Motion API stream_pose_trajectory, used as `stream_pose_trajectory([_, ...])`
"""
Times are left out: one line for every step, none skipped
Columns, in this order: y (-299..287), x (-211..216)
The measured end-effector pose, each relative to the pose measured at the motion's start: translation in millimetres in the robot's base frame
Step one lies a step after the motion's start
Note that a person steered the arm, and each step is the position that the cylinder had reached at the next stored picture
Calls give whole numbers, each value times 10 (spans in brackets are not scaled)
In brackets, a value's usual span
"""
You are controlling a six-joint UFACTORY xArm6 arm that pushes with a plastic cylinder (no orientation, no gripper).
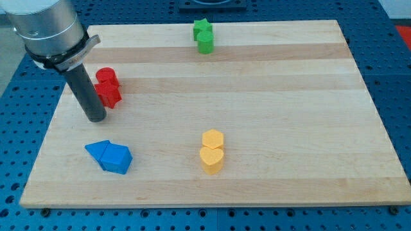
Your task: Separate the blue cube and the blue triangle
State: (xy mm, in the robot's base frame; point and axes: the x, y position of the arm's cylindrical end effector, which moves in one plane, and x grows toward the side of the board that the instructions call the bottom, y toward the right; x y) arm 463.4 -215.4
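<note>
The blue cube [119, 159] and the blue triangle [97, 150] lie pressed together near the board's lower-left corner, the triangle toward the view's left and the cube against its right side. Their touching faces merge in colour, so exactly where one ends and the other begins is hard to make out.

My tip [96, 118] rests on the board above the blue pair, apart from it, with bare wood between. The arm carries no claw (only the straight dark rod), so there is nothing to open or close. Just to the tip's right, two red blocks [108, 86] sit touching each other, and the rod hides part of their left edge; their shapes are probably a cylinder above and a star-like piece below, though I cannot be sure.

Further right, near the bottom middle, two yellow blocks [212, 151] stand touching, one above the other. At the view's top, two green blocks [203, 35] touch likewise.

The surface is a pale wooden board [289, 115] with lengthwise planks, lying on a blue perforated table [398, 77]. The arm's grey body [48, 29] is cut off at the view's top-left corner.
</note>
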Motion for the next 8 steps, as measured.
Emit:
stream_pose_trajectory([-2, 0])
stream_pose_trajectory([-2, 32])
stream_pose_trajectory([-57, 378])
stream_pose_trajectory([-339, 669])
stream_pose_trajectory([-532, 913])
stream_pose_trajectory([-481, 1076])
stream_pose_trajectory([-2, 1318])
stream_pose_trajectory([324, 1262])
